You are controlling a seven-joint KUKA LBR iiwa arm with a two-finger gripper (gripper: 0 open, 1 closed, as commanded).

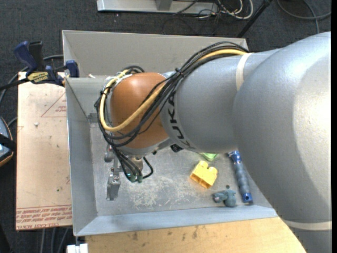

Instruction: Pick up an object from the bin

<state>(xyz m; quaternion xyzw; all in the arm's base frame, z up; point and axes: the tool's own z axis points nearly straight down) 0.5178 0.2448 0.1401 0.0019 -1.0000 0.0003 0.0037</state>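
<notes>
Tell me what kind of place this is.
Probably a robotics laboratory: a large grey robot arm over a grey metal bin with a yellow plastic block, and loose black cables on the floor.

Bright, even light; the arm [253, 115] softly shadows the bin [80, 157] floor.
</notes>
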